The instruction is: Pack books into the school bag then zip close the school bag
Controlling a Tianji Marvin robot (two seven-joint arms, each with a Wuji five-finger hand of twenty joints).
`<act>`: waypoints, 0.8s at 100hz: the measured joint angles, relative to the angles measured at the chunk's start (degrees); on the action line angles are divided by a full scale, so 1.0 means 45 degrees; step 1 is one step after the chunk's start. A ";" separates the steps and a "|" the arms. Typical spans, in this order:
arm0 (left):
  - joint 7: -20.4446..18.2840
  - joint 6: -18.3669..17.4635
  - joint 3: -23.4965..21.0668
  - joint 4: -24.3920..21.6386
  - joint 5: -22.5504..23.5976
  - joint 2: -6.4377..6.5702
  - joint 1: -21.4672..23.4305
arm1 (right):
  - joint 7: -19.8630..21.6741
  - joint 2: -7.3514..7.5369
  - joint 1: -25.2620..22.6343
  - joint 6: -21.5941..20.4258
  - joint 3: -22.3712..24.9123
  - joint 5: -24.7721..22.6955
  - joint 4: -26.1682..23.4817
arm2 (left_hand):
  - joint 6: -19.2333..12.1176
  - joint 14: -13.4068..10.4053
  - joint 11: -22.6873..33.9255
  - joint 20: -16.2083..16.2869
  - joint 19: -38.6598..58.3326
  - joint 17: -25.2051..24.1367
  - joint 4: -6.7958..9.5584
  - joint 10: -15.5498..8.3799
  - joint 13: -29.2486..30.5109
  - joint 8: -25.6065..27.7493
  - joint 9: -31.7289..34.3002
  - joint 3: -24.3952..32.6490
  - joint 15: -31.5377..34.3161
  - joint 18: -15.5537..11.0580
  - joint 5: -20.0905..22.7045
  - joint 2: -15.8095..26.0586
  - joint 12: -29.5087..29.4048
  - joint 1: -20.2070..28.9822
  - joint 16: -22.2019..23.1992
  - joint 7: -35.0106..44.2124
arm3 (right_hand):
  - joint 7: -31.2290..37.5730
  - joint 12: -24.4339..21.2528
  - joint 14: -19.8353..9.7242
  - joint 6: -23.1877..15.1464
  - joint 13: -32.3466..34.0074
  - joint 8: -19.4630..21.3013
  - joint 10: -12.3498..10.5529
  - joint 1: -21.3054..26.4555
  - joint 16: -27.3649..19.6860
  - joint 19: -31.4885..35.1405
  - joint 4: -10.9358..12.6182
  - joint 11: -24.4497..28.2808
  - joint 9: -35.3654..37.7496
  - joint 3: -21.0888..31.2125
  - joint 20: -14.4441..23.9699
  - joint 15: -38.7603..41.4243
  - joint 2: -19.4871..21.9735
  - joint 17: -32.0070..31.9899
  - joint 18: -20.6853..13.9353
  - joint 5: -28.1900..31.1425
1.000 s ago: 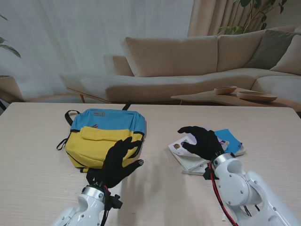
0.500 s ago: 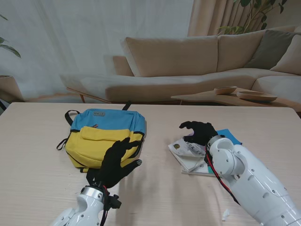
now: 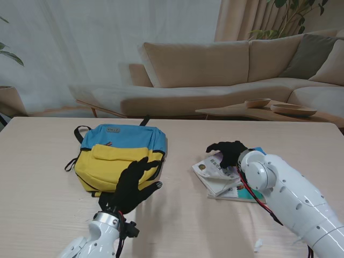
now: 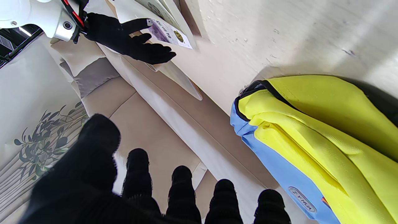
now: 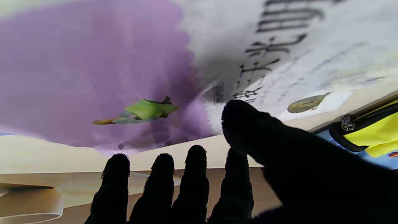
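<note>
Purple and white, the top book of the small stack lies just under the right hand, whose fingers hang spread and hold nothing, likely poised to grip its far edge. The yellow-and-blue school bag lies flat beyond the left hand, fingers also spread and empty, probably ready to steady it on the table.

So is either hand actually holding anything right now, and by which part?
Nothing is held. The right hand hovers open over the top book; the left hand is open near the school bag.
</note>
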 measured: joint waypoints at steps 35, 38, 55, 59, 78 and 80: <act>-0.0052 0.0031 0.0004 0.0012 -0.0031 -0.0005 -0.0052 | 0.1255 0.0317 0.0986 -0.0392 -0.1121 -0.0058 0.0492 | 0.0001 0.0000 0.0001 0.0009 0.0000 0.0000 0.0000 0.0000 0.0000 0.0000 0.0000 0.0000 0.0000 0.0000 0.0000 0.0000 0.0001 0.0000 0.0001 0.0000 | -0.6365 -0.0928 -0.0147 0.0034 -0.1153 0.2404 -0.0017 -0.0048 -0.0647 -0.0627 0.0001 -0.1973 -0.0598 0.0594 -0.0640 -0.1076 -0.0373 -0.0452 -0.0016 -0.0383; -0.0051 0.0037 0.0002 0.0009 -0.0025 -0.0005 -0.0050 | 0.1261 0.0318 0.1044 -0.0436 -0.1159 -0.0110 0.0531 | 0.0001 0.0000 0.0001 0.0009 0.0000 0.0000 0.0000 0.0000 0.0000 0.0000 0.0000 0.0000 0.0000 0.0000 0.0000 0.0000 0.0001 0.0000 0.0001 0.0000 | -0.6393 -0.0666 -0.0146 0.0034 -0.1153 0.2408 -0.0017 -0.0048 -0.0647 -0.0610 0.0001 -0.1252 -0.0598 0.0594 -0.0640 -0.1048 -0.0382 -0.0453 -0.0010 -0.0382; -0.0045 0.0060 -0.0010 -0.0002 -0.0001 -0.0005 -0.0038 | 0.0673 0.0316 0.1115 -0.0513 -0.1325 -0.0248 0.0781 | 0.0001 0.0000 0.0001 0.0013 0.0000 0.0000 0.0000 0.0000 0.0000 0.0000 0.0000 0.0000 0.0000 0.0000 0.0000 0.0000 0.0001 0.0000 0.0001 0.0000 | -0.6363 0.0880 0.0041 0.0035 -0.1148 0.3267 -0.0024 -0.0061 -0.0039 -0.0121 -0.0013 0.2477 -0.0776 0.0851 -0.0634 0.0105 -0.0644 -0.0453 0.0449 -0.0382; -0.0045 0.0061 -0.0010 -0.0004 0.0002 -0.0006 -0.0038 | 0.0533 0.0313 0.1150 -0.0540 -0.1405 -0.0313 0.0832 | 0.0001 0.0000 0.0001 0.0014 0.0000 0.0000 0.0000 0.0000 0.0000 0.0000 0.0000 0.0000 0.0000 0.0000 0.0000 0.0000 0.0002 0.0000 0.0001 0.0000 | -0.6247 0.1365 0.0067 0.0036 -0.1143 0.3531 -0.0024 -0.0063 0.0214 0.0055 -0.0013 0.3091 -0.0800 0.0901 -0.0607 0.0616 -0.0810 -0.0453 0.0643 -0.0381; -0.0046 0.0089 -0.0001 -0.0009 0.0017 -0.0005 -0.0035 | -0.0669 0.0249 0.1278 -0.0707 -0.1709 -0.0784 0.1251 | 0.0001 0.0000 0.0001 0.0015 0.0000 0.0000 0.0000 0.0000 0.0000 0.0000 0.0000 0.0000 0.0000 0.0000 0.0000 0.0000 0.0002 0.0000 0.0001 0.0000 | -0.5577 0.4672 0.0302 0.0024 -0.1097 0.3716 -0.0024 -0.0063 0.2344 0.1022 -0.0141 0.6493 -0.0799 0.1235 0.0137 0.4713 -0.1461 -0.0269 0.1387 0.0155; -0.0046 0.0093 0.0000 -0.0010 0.0022 -0.0005 -0.0035 | -0.0768 0.0240 0.1280 -0.0710 -0.1726 -0.0858 0.1281 | 0.0001 0.0000 0.0001 0.0015 0.0000 0.0000 0.0000 0.0000 0.0000 0.0000 0.0000 0.0000 0.0000 0.0000 0.0000 0.0000 0.0002 0.0000 0.0000 0.0000 | -0.5487 0.4935 0.0302 0.0011 -0.0890 0.3716 -0.0024 -0.0046 0.2542 0.1122 -0.0141 0.6719 -0.0794 0.1335 0.0153 0.5267 -0.1485 -0.0187 0.1420 0.0157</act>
